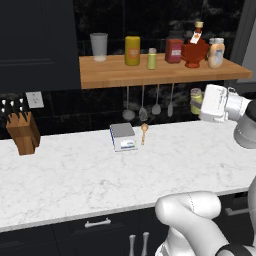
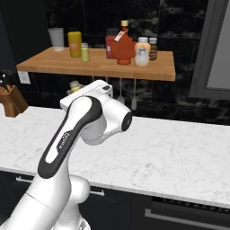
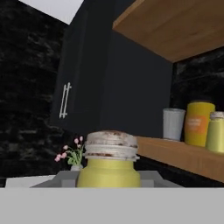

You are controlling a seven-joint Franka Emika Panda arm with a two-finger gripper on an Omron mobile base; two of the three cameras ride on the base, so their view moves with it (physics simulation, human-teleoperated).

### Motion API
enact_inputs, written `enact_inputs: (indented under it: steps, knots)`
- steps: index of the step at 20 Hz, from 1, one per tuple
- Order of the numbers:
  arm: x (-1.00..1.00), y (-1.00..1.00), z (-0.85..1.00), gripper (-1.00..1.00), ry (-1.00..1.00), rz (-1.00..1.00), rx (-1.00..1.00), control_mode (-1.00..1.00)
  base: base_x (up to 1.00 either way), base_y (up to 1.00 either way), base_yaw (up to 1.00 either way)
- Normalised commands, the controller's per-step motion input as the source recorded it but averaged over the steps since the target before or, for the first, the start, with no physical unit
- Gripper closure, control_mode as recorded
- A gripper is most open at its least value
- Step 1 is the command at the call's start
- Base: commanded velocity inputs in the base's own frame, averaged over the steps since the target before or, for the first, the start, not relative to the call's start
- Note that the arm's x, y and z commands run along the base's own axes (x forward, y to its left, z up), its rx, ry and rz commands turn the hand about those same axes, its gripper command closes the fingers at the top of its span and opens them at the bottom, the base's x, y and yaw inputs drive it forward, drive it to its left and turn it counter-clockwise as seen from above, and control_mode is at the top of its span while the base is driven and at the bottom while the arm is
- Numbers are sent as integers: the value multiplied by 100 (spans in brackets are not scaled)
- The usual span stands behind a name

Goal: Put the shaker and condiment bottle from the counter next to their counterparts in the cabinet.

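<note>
Left base view: shaker [image 1: 196,100] held upright in the gripper [image 1: 199,106], in the air just under the right end of the cabinet [image 1: 115,75].
Left base view, target: paler green shaker [image 1: 152,58] stands on the shelf, up and to the left of the held one; long axis of both vertical.
Left base view, bottle: condiment bottle [image 1: 194,48] already on the shelf, just beside the boxy red jar [image 1: 173,50].
Left base view, hidden: fingertips covered by the white hand; right side of the shaker hidden too.
Right base view, position: shaker [image 2: 74,87] peeps out behind the hand, below the shelf edge [image 2: 99,72], above the counter [image 2: 179,152].
Right base view, hidden: jaws blocked by the arm; grip not visible from here.
Hand view, grip: jaws closed narrowly on the yellow body of the shaker [image 3: 109,164], cap up.
Hand view, relation: shelf plank [image 3: 183,153] to the right and slightly higher; probably must go up and over the edge.
Hand view, unclear: base of the shaker cut off at the bottom.
</note>
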Motion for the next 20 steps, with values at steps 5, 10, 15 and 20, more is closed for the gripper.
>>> enact_inputs:
  steps: [5, 10, 15, 20]
  knots:
    - [0, 20, 60, 100, -9, 1, 7, -100, 0, 0, 0]
    - [0, 16, 78, 100, -1, 0, 13, -100, 0, 0, 0]
    - [0, 9, 52, 100, 0, 1, 12, -100, 0, 0, 0]
    - [5, 0, 12, 100, 0, 0, 16, -100, 0, 0, 0]
